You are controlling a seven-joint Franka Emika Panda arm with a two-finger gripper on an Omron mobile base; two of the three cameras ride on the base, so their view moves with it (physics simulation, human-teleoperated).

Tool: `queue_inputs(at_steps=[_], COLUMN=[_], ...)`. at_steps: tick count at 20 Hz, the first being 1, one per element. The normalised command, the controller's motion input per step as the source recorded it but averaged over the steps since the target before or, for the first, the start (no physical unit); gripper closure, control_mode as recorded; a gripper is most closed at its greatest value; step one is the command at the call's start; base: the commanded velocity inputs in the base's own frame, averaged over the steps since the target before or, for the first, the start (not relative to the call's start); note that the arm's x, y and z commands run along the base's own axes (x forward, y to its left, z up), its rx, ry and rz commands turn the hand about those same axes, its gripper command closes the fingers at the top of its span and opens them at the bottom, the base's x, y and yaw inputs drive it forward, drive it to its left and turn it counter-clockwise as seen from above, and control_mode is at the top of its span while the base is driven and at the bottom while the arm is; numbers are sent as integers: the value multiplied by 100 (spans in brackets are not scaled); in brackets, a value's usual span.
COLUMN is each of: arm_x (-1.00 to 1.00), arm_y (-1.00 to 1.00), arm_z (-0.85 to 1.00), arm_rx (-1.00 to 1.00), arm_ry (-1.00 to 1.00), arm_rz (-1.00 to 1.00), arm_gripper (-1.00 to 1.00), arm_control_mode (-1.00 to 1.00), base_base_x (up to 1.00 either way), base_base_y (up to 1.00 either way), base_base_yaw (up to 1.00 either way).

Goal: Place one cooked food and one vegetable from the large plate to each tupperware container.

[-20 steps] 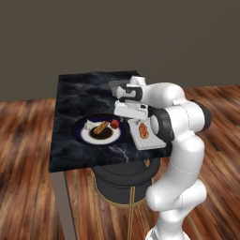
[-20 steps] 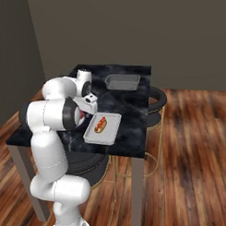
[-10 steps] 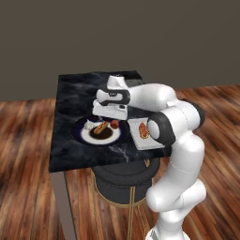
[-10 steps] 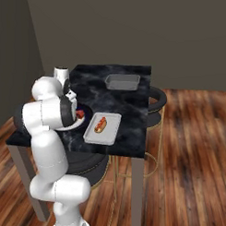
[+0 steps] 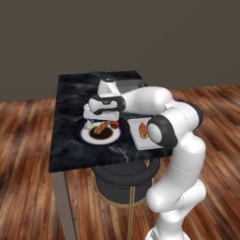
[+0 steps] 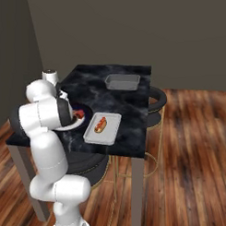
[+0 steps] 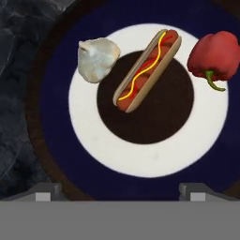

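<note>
The large plate [image 7: 56,117] lies directly under my gripper [image 7: 121,193], whose fingertips [image 7: 47,192] stand wide apart and open with nothing between them. On the plate lie a hot dog [image 7: 147,70] across the dark centre, a pale lumpy bulb [image 7: 97,58] and a red bell pepper [image 7: 215,55] on the rim. In the left base view the gripper [image 5: 93,118] hangs just above the plate [image 5: 79,133]. The pale tupperware container [image 6: 108,135] to the plate's right holds a hot dog [image 6: 100,124]. The darker container [image 6: 122,81] sits at the far side of the table.
The black marble table [image 5: 70,89] ends close in front of the plate and pale container. A dark round stool [image 5: 124,180] stands under its near edge and another stool [image 6: 156,99] at the right side. Wooden floor surrounds the table.
The arm has swung left, from above the pale container to above the large plate. The jaws stayed open throughout.
</note>
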Motion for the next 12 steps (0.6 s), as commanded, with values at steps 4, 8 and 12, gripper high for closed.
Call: queue_inputs(at_steps=[4, 8, 12], arm_x=[-3, 0, 0], arm_y=[-9, -28, -49], arm_z=[-3, -3, 0], arm_rx=[-8, -11, -2], arm_ry=[0, 0, 0], arm_rz=[3, -6, -3], arm_gripper=[-100, -100, -100], arm_control_mode=[-100, -100, -100], base_base_x=[0, 0, 0], base_base_y=[0, 0, 0], base_base_yaw=[0, 0, 0])
